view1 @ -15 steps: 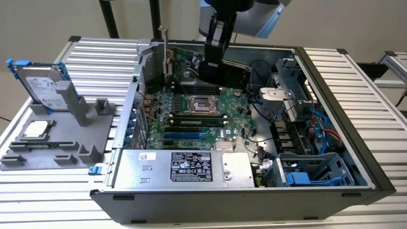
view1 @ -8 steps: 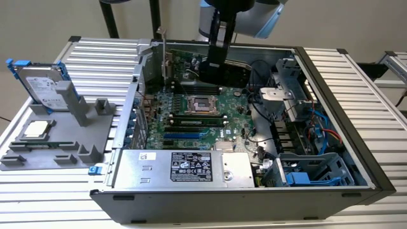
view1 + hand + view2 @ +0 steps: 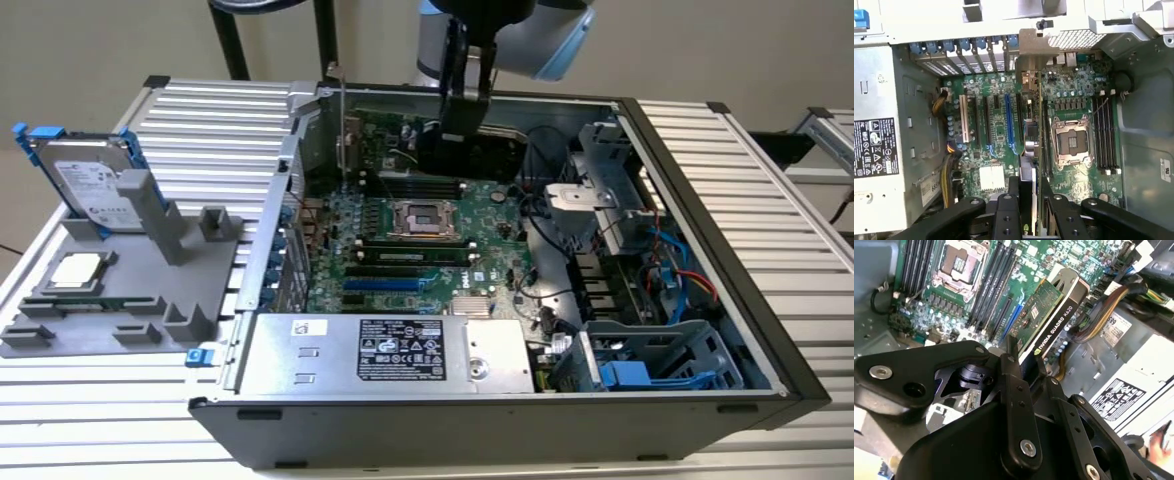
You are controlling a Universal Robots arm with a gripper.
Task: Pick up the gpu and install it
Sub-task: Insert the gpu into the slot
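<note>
Step in hand, by my judgement: carry and alignment. The pick is done and the card is not yet seated.

The gripper hangs at 12 o'clock over the open computer case in the exterior view. Its fingers are clamped on the gpu, one on each face of the card. The gpu stands on edge above the motherboard, at 12 o'clock from the empty CPU socket. In the first wrist view the card runs edge-on beside the socket, with its metal bracket at the rear slot openings. I cannot tell whether its lower edge touches a slot.

Seating calls for the card edge parallel to an expansion slot and square above it, the bracket in line with a rear opening, and a straight press down.

Containers:
- Case: motherboard on the floor, power supply at 6 o'clock, drive cage with blue fittings at 4 o'clock.
- Grey tray, outside the case at 9 o'clock: hard drive leaning in its blue frame, CPU chip lying flat nearer the front.
</note>
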